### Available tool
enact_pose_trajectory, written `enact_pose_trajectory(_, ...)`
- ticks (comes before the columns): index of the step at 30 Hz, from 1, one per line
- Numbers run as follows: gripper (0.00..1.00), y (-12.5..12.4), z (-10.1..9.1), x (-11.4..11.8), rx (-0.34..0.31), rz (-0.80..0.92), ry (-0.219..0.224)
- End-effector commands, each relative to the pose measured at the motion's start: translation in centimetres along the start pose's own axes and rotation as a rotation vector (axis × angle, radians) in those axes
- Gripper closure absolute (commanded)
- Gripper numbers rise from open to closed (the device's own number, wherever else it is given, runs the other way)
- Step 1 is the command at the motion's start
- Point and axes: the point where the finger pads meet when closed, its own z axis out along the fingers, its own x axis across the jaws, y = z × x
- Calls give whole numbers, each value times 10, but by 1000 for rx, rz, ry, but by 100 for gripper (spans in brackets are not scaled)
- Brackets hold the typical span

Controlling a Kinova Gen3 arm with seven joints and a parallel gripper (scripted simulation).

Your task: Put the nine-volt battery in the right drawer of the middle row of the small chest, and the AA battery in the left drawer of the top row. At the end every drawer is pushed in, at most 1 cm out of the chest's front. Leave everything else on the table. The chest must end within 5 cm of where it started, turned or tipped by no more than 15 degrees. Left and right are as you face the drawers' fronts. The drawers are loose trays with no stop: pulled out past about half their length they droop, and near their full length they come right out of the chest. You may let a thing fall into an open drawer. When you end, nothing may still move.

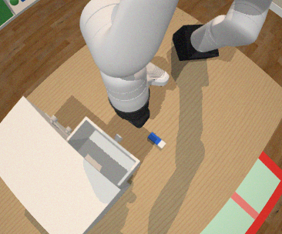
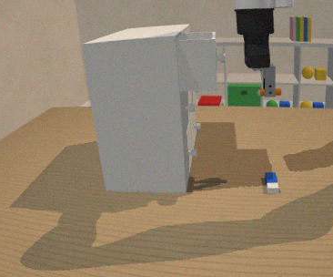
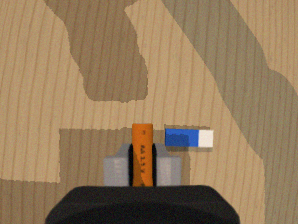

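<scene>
My gripper (image 2: 268, 87) (image 3: 142, 158) is shut on the orange AA battery (image 2: 263, 92) (image 3: 142, 142), held crosswise high above the table, in front of the chest. In the top view the arm hides the fingers. The white chest (image 1: 31, 169) (image 2: 137, 123) stands upright, its top-row left drawer (image 1: 129, 154) (image 2: 196, 64) pulled well out. A small patch of light lies inside that drawer. The blue and white eraser lies flat on the table, just right of the gripper in the wrist view.
The other drawers are pushed in, their small knobs (image 2: 192, 107) showing on the front. A white part juts out from the arm. The black robot base (image 1: 186, 46) stands at the far edge. A shelf (image 2: 301, 43) with toys stands beyond the table.
</scene>
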Motion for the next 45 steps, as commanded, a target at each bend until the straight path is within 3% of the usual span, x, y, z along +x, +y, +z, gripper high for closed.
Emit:
enact_pose_trajectory(1,69,3,-19,-11,-19,19,-26)
enact_pose_trajectory(10,69,2,-60,-10,-19,19,-26)
enact_pose_trajectory(12,69,2,-60,-10,-19,19,-26)
enact_pose_trajectory(27,69,2,-120,-9,-19,19,-26)
enact_pose_trajectory(45,69,1,-154,-9,-19,19,-26)
